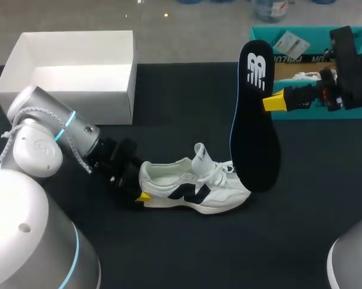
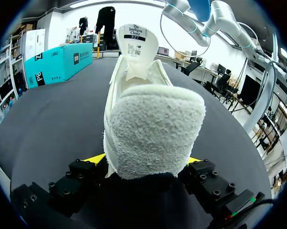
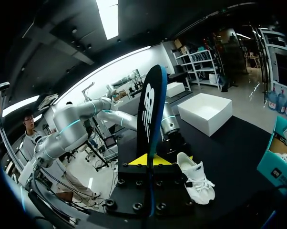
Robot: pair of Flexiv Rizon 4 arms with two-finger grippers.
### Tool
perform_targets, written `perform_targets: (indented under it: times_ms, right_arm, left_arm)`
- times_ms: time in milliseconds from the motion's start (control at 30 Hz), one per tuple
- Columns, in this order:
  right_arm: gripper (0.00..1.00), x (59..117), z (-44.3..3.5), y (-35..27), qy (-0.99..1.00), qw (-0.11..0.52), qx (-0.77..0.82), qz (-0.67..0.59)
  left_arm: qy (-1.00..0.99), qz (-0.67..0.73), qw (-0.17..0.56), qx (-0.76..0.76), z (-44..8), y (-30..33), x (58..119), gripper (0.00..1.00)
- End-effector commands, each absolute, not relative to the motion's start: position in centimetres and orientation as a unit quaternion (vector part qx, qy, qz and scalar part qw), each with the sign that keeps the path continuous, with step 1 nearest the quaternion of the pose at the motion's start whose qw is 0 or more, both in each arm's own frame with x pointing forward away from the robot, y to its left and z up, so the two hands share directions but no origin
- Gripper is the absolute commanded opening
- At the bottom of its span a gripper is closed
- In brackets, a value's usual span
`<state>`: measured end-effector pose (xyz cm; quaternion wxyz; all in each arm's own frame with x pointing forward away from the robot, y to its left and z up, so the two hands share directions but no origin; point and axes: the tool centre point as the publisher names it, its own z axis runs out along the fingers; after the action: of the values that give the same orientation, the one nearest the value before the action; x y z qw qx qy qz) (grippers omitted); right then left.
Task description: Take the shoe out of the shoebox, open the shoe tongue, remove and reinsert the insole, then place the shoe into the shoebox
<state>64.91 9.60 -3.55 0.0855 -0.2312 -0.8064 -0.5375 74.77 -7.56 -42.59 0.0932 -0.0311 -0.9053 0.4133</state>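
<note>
A white sneaker with dark side marks (image 1: pixel 193 183) lies on its sole in the middle of the black table (image 1: pixel 187 253), toe toward the right. My left gripper (image 1: pixel 140 188) is shut on its heel. In the left wrist view the fuzzy heel (image 2: pixel 153 124) fills the gap between the fingers of the left gripper (image 2: pixel 146 164). The tongue (image 2: pixel 136 40) stands up. My right gripper (image 1: pixel 276 101) is shut on the black insole (image 1: pixel 256 114), which hangs upright, its lower end well above the table. In the right wrist view the insole (image 3: pixel 150 109) rises from the right gripper (image 3: pixel 149 160), above the shoe (image 3: pixel 197 179).
An open white shoebox (image 1: pixel 73 72) stands at the back left of the table. A teal box (image 1: pixel 307 72) holding papers sits at the back right, under my right arm. The same teal box (image 2: pixel 57 62) shows beyond the shoe in the left wrist view.
</note>
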Motion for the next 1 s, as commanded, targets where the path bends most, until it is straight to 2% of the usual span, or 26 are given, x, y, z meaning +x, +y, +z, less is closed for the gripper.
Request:
perform_targets:
  times_ms: [33, 567, 1000]
  right_arm:
    - [0.00, 65.08, -3.62, 9.81, -0.807, 0.086, -0.232, -0.536]
    - [0.00, 65.08, -3.62, 9.81, -0.807, 0.086, -0.232, -0.536]
    - [0.00, 65.08, -3.62, 9.81, -0.807, 0.086, -0.232, -0.536]
  left_arm:
    - [-0.905, 0.413, 0.093, -0.031, -42.82, -7.60, 74.77, 1.00]
    - [-0.933, 0.356, 0.057, -0.008, -42.24, -6.93, 74.66, 1.00]
    - [-0.933, 0.356, 0.057, -0.008, -42.24, -6.93, 74.66, 1.00]
